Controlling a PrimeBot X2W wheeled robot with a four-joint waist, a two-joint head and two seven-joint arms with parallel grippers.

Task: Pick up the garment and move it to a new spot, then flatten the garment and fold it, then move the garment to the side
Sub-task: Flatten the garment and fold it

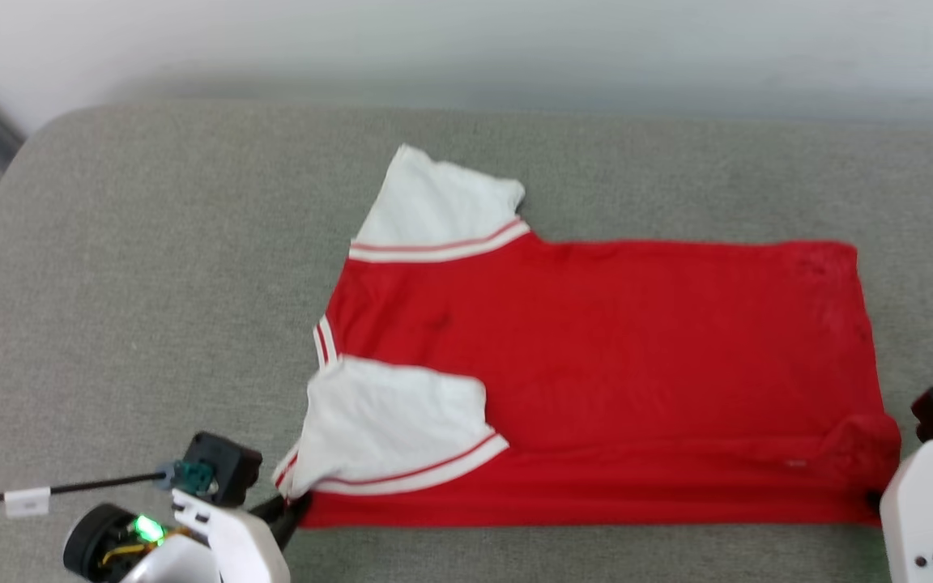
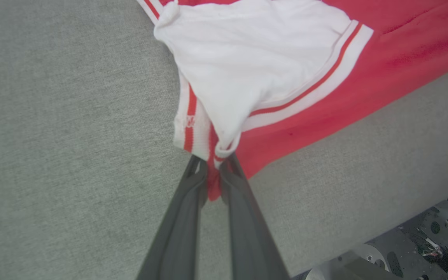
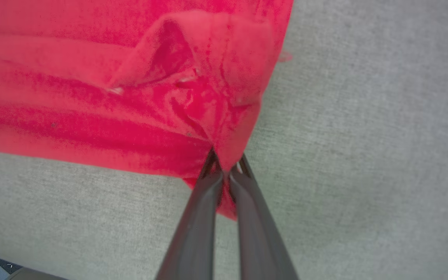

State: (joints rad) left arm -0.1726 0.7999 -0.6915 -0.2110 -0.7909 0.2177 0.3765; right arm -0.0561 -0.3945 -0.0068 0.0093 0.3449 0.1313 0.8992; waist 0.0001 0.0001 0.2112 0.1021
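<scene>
The left gripper (image 2: pixel 212 163) is pinched together on a corner of the garment (image 1: pixel 596 356). Its two dark fingers (image 2: pixel 181 217) clamp a bunch of striped cuff and red cloth, and a tongue of red shows in the narrow gap between them. The right gripper (image 3: pixel 226 161) is pressed together in the same way on the opposite red corner. Its tips meet on the fabric, and a small fold of red hangs back toward the wrist between the fingers.

The garment lies spread on the grey cushion (image 1: pixel 151 283) beyond both sets of fingertips. Its near edge runs from one gripper across to the other. Just past the left gripper's tips the near sleeve (image 1: pixel 394 421) lies folded in over the red body. The far sleeve (image 1: pixel 442 202) sticks out well beyond that, on the side away from the gripper. Just past the right gripper's tips the red cloth is rucked into a raised flap (image 3: pixel 193 50).

In count there is one garment with two white sleeves, and two grippers with two fingers each. One black cable (image 1: pixel 102 484) with a white tag runs off beside the left wrist.
</scene>
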